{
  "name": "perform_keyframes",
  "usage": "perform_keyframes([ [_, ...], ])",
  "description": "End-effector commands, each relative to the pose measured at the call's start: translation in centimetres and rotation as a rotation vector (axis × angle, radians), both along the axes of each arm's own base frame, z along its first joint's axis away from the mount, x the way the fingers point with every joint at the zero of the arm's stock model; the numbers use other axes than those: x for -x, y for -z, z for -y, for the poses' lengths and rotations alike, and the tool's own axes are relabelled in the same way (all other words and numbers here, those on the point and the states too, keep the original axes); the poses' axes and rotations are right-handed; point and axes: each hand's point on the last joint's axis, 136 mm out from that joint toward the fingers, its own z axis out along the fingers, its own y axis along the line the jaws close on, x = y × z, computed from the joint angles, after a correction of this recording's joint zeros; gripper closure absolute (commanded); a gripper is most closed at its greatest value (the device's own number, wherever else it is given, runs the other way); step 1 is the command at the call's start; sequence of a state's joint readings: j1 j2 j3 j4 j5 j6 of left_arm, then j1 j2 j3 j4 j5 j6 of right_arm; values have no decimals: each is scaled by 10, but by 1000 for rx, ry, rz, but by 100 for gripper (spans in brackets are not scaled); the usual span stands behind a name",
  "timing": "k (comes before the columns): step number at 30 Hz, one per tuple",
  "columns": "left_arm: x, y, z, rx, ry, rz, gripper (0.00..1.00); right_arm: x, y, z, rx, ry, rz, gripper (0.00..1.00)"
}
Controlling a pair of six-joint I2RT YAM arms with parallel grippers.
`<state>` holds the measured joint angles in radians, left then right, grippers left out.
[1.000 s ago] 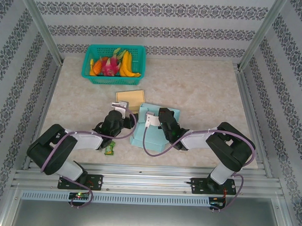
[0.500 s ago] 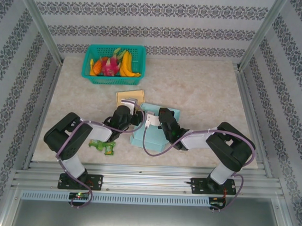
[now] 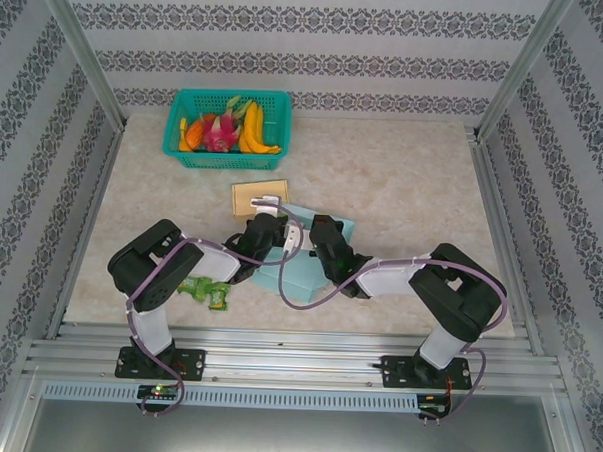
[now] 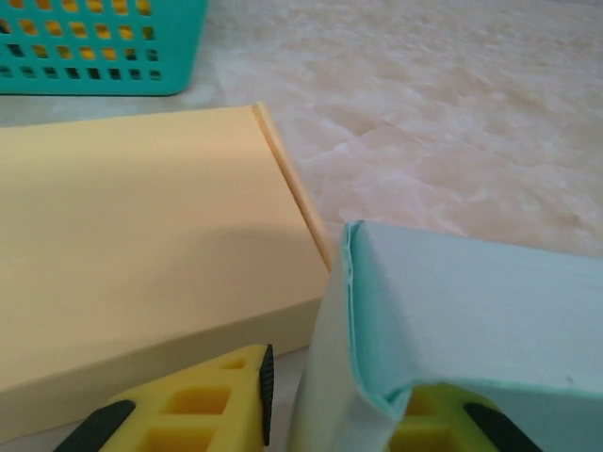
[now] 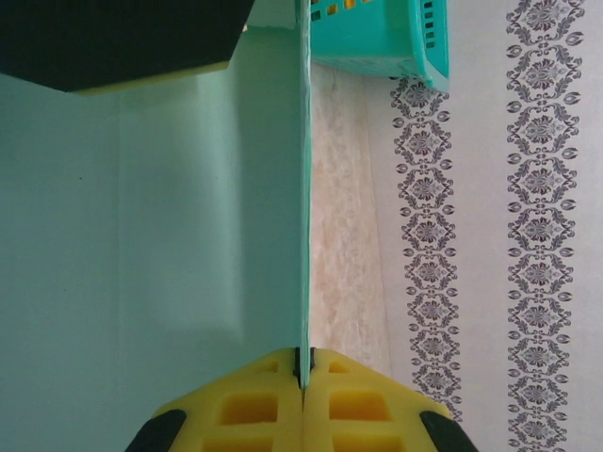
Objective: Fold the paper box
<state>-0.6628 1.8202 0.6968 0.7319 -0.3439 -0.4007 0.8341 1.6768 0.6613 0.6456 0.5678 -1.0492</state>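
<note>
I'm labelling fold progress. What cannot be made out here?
- Left wrist: whether the left tool grips the paper box flap; the bottom edge crops it.
- Right wrist: the box beyond the right tool, cut by the left edge.
- Top external: the box's creases, covered by both tools.
- Top external: green item, too small to identify.
</note>
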Motion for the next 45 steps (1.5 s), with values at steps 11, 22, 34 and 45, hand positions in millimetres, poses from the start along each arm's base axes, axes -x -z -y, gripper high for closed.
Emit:
perform_keyframes([
  [11, -6, 29, -77, -195, -356, -46, 77, 9, 31, 19, 53, 67, -100, 100],
  [22, 8, 44, -47, -126, -151, -94, 54, 7, 36, 20, 50, 92, -115, 100],
  [34, 22, 57, -44, -205, -158, -103, 59, 8, 40, 18, 45, 94, -129, 100],
  [45, 24, 55, -82, -255, -298, -108, 86, 9, 36, 28, 33, 112, -130, 100],
])
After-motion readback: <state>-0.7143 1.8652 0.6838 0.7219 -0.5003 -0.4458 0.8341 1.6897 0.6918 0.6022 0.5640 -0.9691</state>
